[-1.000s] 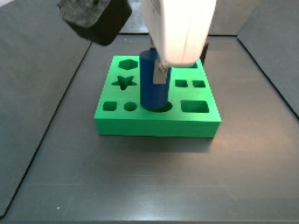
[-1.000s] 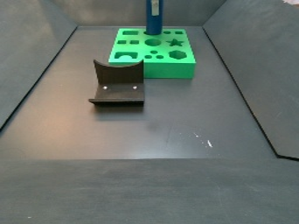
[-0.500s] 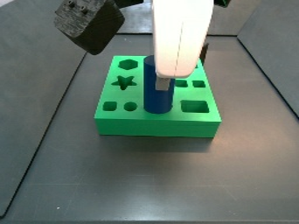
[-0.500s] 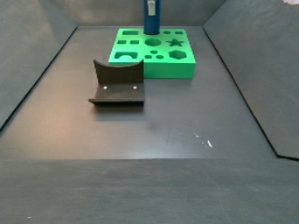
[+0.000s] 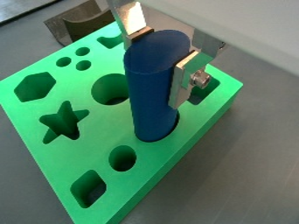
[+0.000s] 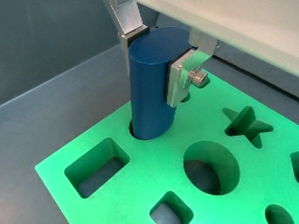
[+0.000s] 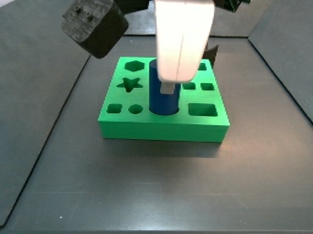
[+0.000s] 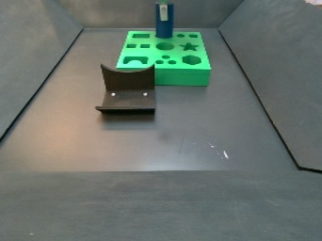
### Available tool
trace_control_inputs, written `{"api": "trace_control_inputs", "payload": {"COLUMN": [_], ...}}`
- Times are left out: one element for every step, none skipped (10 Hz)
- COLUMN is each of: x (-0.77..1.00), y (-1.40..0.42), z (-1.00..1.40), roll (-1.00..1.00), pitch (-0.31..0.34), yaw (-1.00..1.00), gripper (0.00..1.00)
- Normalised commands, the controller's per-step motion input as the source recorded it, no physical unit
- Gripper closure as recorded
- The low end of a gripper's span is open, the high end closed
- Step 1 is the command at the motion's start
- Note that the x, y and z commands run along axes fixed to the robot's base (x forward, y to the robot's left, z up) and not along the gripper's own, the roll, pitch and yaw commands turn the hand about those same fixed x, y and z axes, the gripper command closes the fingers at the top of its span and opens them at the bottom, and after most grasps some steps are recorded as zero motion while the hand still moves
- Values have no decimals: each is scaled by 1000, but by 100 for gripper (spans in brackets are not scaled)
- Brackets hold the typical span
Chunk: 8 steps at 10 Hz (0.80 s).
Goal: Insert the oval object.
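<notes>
My fingers (image 5: 163, 54) are clamped on the upper sides of the tall, smooth blue oval peg (image 5: 153, 87), holding it upright so it lines up with its hole. The peg's lower end sits inside an oval hole near one edge of the green block with shaped holes (image 6: 140, 175), so I judge the insertion partly done. In a side view the peg (image 7: 164, 99) stands among the holes along one edge of the block. The dark L-shaped fixture (image 8: 124, 89) stands close to the block on the dark tabletop (image 8: 164, 141), leaving open room on the block's other sides.
</notes>
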Motion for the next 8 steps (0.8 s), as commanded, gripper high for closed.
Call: {"api": "trace_control_inputs", "payload": {"x": [-29,0,0,0,0,0,0,0], "y": [0,-57,-120,-134,-131,-197,-6,0], "z": [-520,-569,-514,-440,-389,-334,-34,0], "roll": [0,47,97,116,136,189,0,0], "pitch": [-41,-51,-31,-11,0,0,-13,0], "yaw": [-171,-163,-103,-23,0,0,0,0], "gripper": [100,100,100,100,100,100,100,100]}}
